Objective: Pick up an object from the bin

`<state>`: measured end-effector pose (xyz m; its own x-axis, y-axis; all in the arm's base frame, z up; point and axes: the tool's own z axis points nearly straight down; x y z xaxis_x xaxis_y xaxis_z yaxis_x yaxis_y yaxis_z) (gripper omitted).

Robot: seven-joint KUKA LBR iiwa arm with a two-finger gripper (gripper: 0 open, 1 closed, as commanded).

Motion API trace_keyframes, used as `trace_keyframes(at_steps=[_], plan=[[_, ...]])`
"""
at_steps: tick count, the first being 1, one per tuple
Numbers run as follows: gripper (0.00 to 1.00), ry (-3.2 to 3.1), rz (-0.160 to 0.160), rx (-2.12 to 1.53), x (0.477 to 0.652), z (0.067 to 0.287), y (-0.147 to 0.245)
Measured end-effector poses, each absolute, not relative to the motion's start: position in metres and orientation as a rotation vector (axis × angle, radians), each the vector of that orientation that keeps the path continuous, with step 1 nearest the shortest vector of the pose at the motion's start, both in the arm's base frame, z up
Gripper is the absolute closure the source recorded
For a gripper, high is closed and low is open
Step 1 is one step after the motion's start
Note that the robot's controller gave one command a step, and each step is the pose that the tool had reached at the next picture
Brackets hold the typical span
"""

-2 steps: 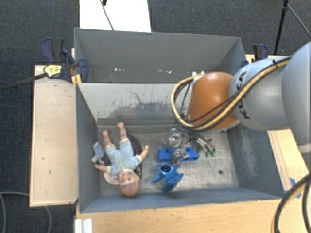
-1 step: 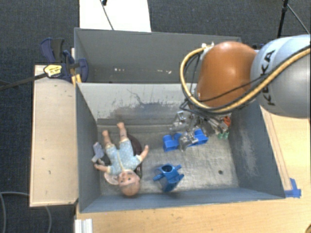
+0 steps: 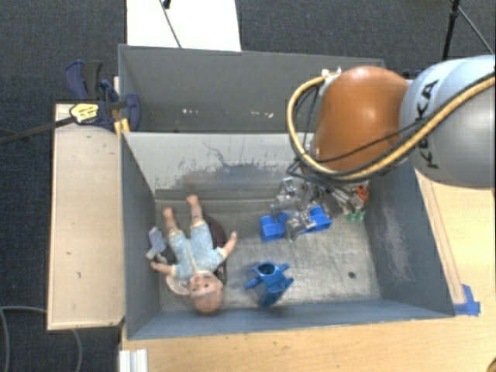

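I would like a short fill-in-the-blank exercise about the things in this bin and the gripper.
1. Seen from the camera, the baby doll in pale blue clothes lies on the ___ side of the grey metal bin.
2. Right by the gripper lies a small plastic block of ___ colour.
3. The doll's head points to the ___ edge of the view.
Missing words: left, blue, bottom.

Occlusions, referenced to the doll (image 3: 194, 258).
Right of the doll, a blue block (image 3: 271, 227) runs partly under the gripper (image 3: 301, 217), so its full shape is covered. The orange wrist cover (image 3: 360, 115) hides the gripper's upper body and part of the bin (image 3: 139, 231) back wall. A dark round thing (image 3: 223, 240) lies mostly under the doll's torso; kind unclear. Far right of the doll, the arm (image 3: 457, 122) is cut by the edge. Green and orange bits (image 3: 356, 208) are too small to identify.
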<state>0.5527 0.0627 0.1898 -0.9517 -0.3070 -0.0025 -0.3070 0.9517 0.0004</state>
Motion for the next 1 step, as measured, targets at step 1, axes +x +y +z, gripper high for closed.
trace_keyframes(at_steps=[1], plan=[[1.0,3.112,0.002,-0.47,0.5507,0.2285,0.0582]])
